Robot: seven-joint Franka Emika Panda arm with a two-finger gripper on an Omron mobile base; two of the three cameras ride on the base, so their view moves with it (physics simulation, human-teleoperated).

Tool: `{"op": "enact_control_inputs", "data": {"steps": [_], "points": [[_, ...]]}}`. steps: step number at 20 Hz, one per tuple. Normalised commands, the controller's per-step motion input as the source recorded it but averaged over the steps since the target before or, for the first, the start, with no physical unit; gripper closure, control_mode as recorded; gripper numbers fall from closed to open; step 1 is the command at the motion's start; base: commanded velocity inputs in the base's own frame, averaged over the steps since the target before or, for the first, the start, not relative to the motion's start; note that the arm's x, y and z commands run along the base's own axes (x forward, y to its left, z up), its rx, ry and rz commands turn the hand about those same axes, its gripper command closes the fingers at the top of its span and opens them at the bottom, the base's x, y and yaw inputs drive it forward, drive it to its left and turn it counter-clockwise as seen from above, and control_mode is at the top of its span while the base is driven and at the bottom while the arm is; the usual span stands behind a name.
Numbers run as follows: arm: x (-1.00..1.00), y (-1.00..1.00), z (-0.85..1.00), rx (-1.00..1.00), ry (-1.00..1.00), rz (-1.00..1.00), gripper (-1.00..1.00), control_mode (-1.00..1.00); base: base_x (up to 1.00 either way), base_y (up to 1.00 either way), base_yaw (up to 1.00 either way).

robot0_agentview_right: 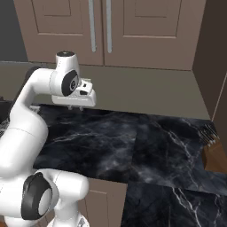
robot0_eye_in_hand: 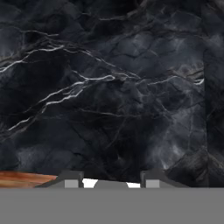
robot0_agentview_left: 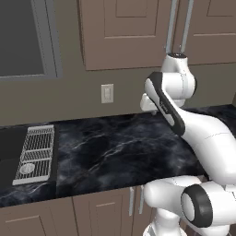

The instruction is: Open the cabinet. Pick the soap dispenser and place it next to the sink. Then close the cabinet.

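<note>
The cabinet (robot0_agentview_left: 124, 32) hangs above the counter with both taupe doors shut, and its two silver bar handles (robot0_agentview_right: 100, 26) meet at the middle. My gripper (robot0_agentview_right: 75, 107) hovers over the dark marble counter (robot0_agentview_right: 133, 146), below the handles, pointing down. In the hand view my gripper (robot0_eye_in_hand: 112, 177) is open, with a gap between the two tips and bare marble beyond. The black sink (robot0_agentview_left: 9, 152) with its pale grid rack (robot0_agentview_left: 37, 154) lies at the counter's far left. The soap dispenser is out of view.
A wooden knife block (robot0_agentview_right: 213, 150) stands at the counter's right end by a side wall. A light switch (robot0_agentview_left: 107, 93) sits on the back wall and a grey-framed window (robot0_agentview_left: 23, 37) is above the sink. Base cupboards (robot0_agentview_left: 101, 212) run below.
</note>
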Motion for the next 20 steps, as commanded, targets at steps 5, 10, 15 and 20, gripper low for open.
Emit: {"op": "enact_control_inputs", "data": {"steps": [5, 10, 15, 20], "points": [[-0.38, 0.0, 0.06, -0.01, -0.04, 0.01, -1.0, -1.0, 0.0, 0.0, 0.0], [-0.63, -0.07, 0.18, 0.0, -0.03, 0.0, -1.0, -1.0, 0.0, 0.0, 0.0], [-0.09, -0.03, 0.0, 0.0, 0.0, 0.0, -1.0, -1.0, 0.0, 0.0, 0.0], [-0.29, 0.06, 0.01, 0.0, -0.09, 0.03, -1.0, -1.0, 0.0, 0.0, 0.0]]}}
